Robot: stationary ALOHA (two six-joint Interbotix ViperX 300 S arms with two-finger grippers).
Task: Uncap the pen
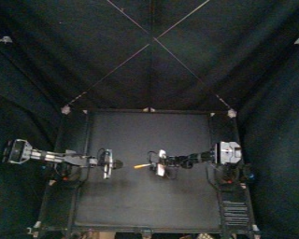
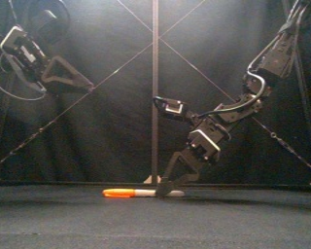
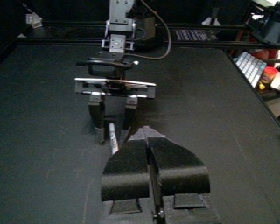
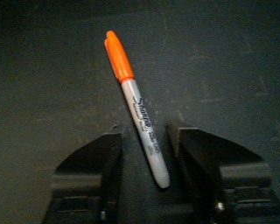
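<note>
We begin with the black desk [image 1: 139,210], bare apart from one pen. The right arm [image 2: 256,83] slopes down from the right to the desk near its middle. The left arm [image 1: 40,154] comes in from the left and sits higher, just short of the pen.

The right fingers [image 4: 108,162] are spread, one on each side of the pen's pale barrel and close to its back end. We see no pinch on it yet. The left fingers [image 3: 130,171] look pressed together, with only a thin seam between them, and they hold nothing.

The pen [image 4: 140,122] lies flat near the middle of the desk. Its long axis runs left to right across the desk, in line with both arms. The orange cap [image 4: 116,54] is on and points away from the right fingers toward the left ones.

We judge that the right fingers must close on the barrel first. The left fingers, nearer the cap, then need to spread and take it end on.
</note>
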